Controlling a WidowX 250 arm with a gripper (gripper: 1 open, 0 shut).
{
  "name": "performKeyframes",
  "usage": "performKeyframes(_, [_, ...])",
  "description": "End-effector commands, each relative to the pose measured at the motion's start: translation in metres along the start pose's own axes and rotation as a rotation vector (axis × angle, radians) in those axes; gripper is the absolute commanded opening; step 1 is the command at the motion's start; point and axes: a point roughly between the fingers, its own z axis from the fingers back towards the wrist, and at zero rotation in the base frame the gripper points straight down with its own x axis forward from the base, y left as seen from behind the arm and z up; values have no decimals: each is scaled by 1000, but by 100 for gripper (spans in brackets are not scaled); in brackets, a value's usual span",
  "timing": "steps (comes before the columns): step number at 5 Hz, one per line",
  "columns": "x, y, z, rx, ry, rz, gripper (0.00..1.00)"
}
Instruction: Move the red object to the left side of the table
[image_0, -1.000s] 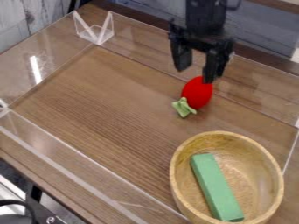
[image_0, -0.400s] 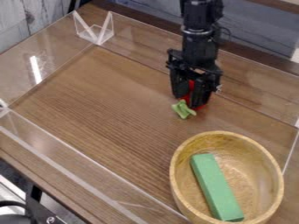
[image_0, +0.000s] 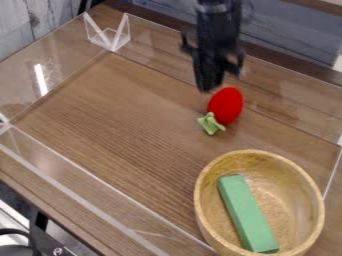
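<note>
The red object (image_0: 226, 104) lies on the desk (image_0: 107, 110) right of centre, its green leafy stub toward the camera, in the same spot it occupied a second ago. It has not moved at all. What has changed is the end effector (image_0: 214, 82): a moment back it was down over the strawberry with its fingers straddling it, and now it has lifted and slid a little to the picture's left, its fingers drawn together into one narrow dark tip with nothing between them. The strawberry sits free just below and to the right of that tip. By the look of it, the grasp missed and the fingers closed on air, so the carry to the left side has not begun. The bamboo bowl (image_0: 214, 215) with the green block (image_0: 247, 214) inside stands untouched near the front right corner.
</note>
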Motion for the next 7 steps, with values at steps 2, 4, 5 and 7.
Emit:
performKeyframes(2, [7,-7,2,10,-34,-63,100])
performKeyframes(4, [6,-20,-34,3,-16,-3,100])
performKeyframes(5, [8,-30,-57,4,-15,66,100])
performKeyframes(7, [26,-29,-45,8,-18,-12,0])
